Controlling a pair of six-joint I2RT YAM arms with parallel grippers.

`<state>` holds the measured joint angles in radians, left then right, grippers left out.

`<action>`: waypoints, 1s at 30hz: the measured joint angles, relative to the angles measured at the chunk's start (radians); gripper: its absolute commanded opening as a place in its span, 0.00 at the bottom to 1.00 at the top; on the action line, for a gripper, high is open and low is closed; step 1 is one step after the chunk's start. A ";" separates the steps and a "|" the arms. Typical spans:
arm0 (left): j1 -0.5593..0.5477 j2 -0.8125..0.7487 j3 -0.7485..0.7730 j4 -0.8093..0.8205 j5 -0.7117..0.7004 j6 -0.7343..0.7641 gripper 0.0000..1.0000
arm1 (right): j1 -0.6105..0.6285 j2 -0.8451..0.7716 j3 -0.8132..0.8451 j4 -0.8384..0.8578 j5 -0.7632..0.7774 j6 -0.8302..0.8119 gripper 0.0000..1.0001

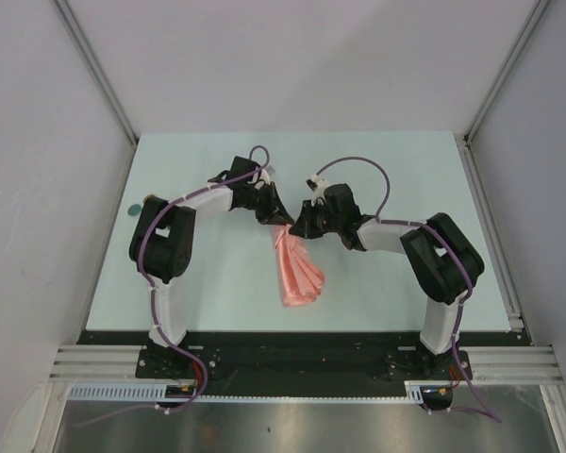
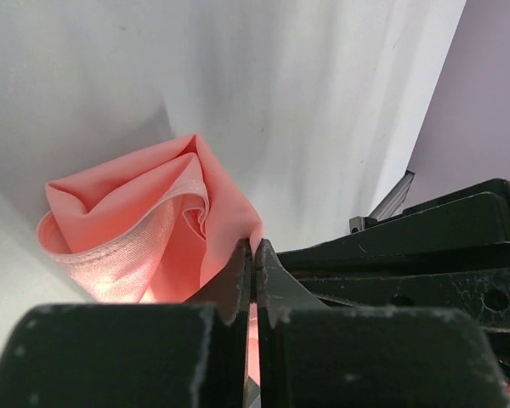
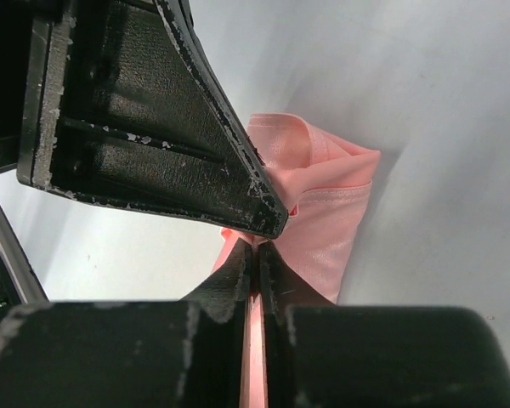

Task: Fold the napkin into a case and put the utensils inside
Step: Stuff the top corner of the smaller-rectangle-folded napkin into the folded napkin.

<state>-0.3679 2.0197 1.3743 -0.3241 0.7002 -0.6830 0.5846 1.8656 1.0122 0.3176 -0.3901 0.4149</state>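
The salmon-pink napkin [image 1: 300, 272] is a bunched, layered strip running from the two grippers down toward the near edge of the table. My left gripper [image 1: 274, 217] is shut on its upper end, with pink cloth pinched between the fingertips in the left wrist view [image 2: 254, 246], where the napkin [image 2: 144, 221] billows in loose folds to the left. My right gripper [image 1: 298, 226] sits right beside it, also shut on the cloth [image 3: 257, 248], and the napkin [image 3: 331, 221] shows beyond its tips. The utensils are out of view.
The pale green table [image 1: 387, 170] has a metal rail [image 1: 491, 226] along its right side. A small dark round thing [image 1: 132, 209] lies at the table's left edge. The left gripper's black finger [image 3: 153, 127] crowds the right wrist view.
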 measured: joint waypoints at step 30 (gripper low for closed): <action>-0.209 -0.271 -0.171 -0.084 -0.706 0.219 0.28 | -0.037 -0.002 0.048 -0.194 -0.026 0.069 0.00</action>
<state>-0.5774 1.7489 1.2034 -0.4084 -0.0059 -0.4637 0.5472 1.8641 1.0607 0.1238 -0.4156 0.4835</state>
